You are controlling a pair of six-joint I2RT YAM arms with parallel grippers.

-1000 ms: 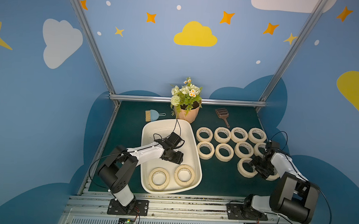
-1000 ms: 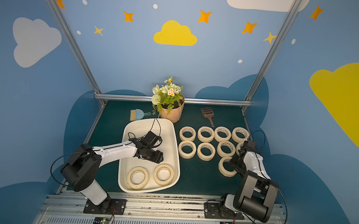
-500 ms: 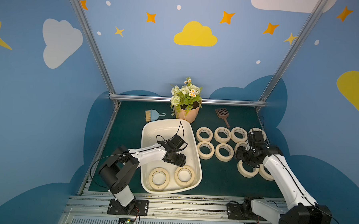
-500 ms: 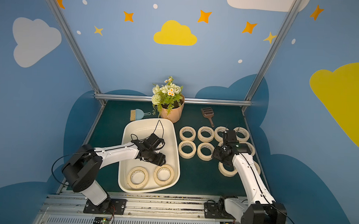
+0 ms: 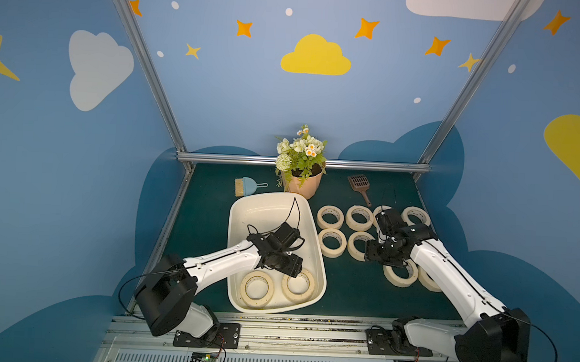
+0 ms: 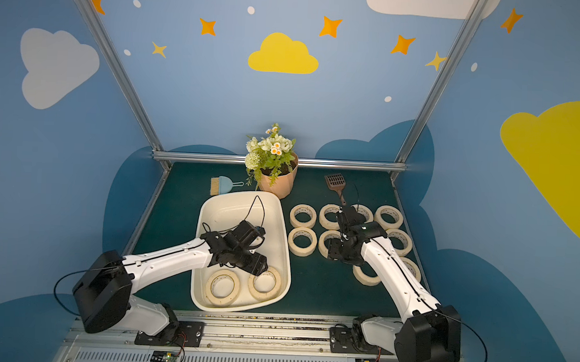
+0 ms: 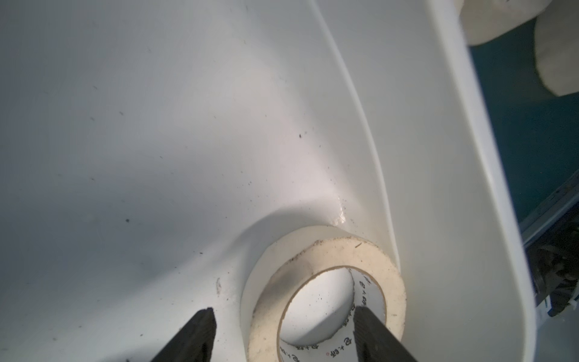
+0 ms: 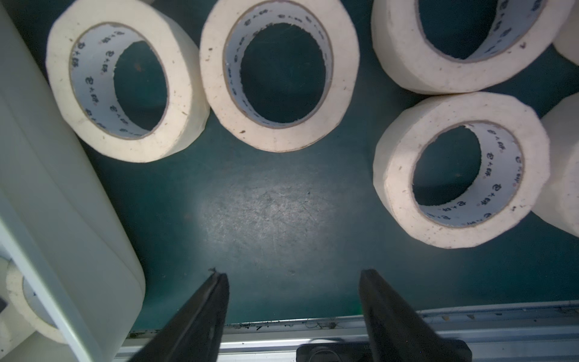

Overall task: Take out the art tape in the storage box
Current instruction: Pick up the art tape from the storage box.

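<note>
The storage box point(image 5: 274, 196) point(image 6: 244, 195) is an off-white tub left of the mat's middle. Two rolls of art tape lie flat at its near end, one on the left point(image 5: 256, 302) and one on the right point(image 5: 297, 298) point(image 6: 264, 296). My left gripper point(image 5: 293, 271) point(image 7: 283, 316) is open low over the right roll point(image 7: 329, 254), one finger over its core and one outside its wall. Several more rolls point(image 5: 331, 253) point(image 8: 275, 138) lie on the mat right of the box. My right gripper point(image 5: 368, 256) point(image 8: 293, 272) is open and empty above bare mat between the box and these rolls.
A peach flower pot point(image 5: 303, 185) stands behind the box, with a blue dustpan brush point(image 5: 246, 186) to its left and a brown scoop point(image 5: 359, 185) to its right. The box wall point(image 8: 62, 219) is close beside my right gripper. A metal rail point(image 5: 275, 325) runs along the near edge.
The right arm has swung from the far-right rolls leftward to the bare mat near the box. The left gripper has moved toward the near end, up over the right roll.
</note>
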